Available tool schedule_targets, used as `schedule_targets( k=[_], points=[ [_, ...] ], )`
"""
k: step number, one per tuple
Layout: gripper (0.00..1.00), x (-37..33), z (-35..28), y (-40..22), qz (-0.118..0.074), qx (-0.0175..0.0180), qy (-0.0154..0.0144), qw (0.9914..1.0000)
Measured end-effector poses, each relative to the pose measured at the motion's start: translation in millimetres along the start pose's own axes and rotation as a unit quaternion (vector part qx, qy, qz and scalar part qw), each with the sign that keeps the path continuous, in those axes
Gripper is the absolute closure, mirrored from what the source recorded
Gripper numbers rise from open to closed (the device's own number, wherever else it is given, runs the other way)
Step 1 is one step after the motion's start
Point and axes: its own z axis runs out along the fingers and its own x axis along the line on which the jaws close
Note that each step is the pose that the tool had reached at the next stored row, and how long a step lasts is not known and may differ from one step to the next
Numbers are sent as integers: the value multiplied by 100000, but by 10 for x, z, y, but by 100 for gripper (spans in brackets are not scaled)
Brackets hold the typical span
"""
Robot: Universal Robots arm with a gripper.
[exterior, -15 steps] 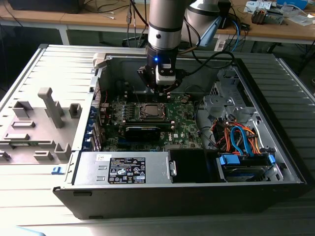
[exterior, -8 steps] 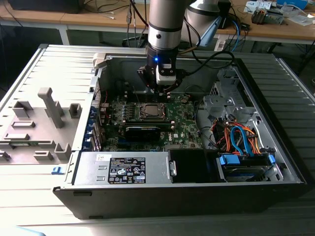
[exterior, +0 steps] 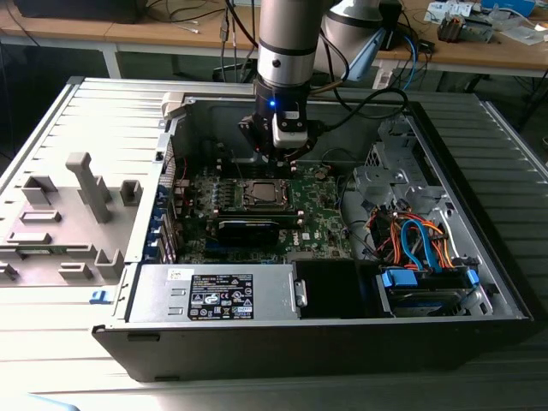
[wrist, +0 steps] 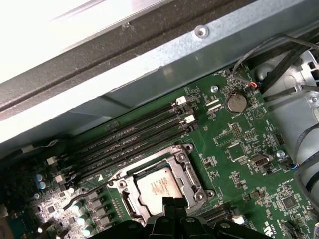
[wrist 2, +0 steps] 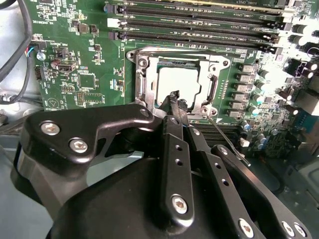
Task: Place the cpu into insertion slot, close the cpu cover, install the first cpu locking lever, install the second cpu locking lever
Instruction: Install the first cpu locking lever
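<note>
The cpu (wrist 2: pixel 178 79) lies in the insertion slot (exterior: pixel 261 193) on the green board, its pale face showing in both wrist views (wrist: pixel 158 186). The silver cpu cover (wrist 2: pixel 148 79) lies flat around it, framing the chip through its window (wrist: pixel 188 172). My gripper (wrist 2: pixel 175 98) hangs just over the socket with its black fingers pressed together, shut with nothing between them; in the exterior view the gripper (exterior: pixel 282 158) is right behind the socket. One thin wire locking lever (wrist 2: pixel 227 139) sticks out slantwise from a socket corner, unlatched (wrist: pixel 87 189).
Long black memory slots (wrist 2: pixel 199 25) run beside the socket. A black card (exterior: pixel 248 227) lies in front of it, with the power supply (exterior: pixel 218 295) nearer. Orange and blue cables (exterior: pixel 419 240) fill the case's right side. A grey fixture (exterior: pixel 86 184) stands outside at the exterior view's left.
</note>
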Motion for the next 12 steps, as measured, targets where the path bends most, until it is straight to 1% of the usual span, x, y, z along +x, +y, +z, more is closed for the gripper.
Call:
schedule_targets(
  k=[1,3,5,6,7,8,11,12],
  points=[
    [89,0,0,0,-69,-41,15,100000],
    [89,0,0,0,-139,-311,139,99999],
    [89,0,0,0,-187,-1842,833,99979],
    [89,0,0,0,-194,-2154,973,99972],
    [89,0,0,0,-204,-2382,1078,99966],
    [89,1,0,0,-275,-2484,1123,99962],
    [89,0,0,0,-622,-2492,1126,99961],
    [89,0,0,0,-1154,-2478,1124,99956]
  ],
)
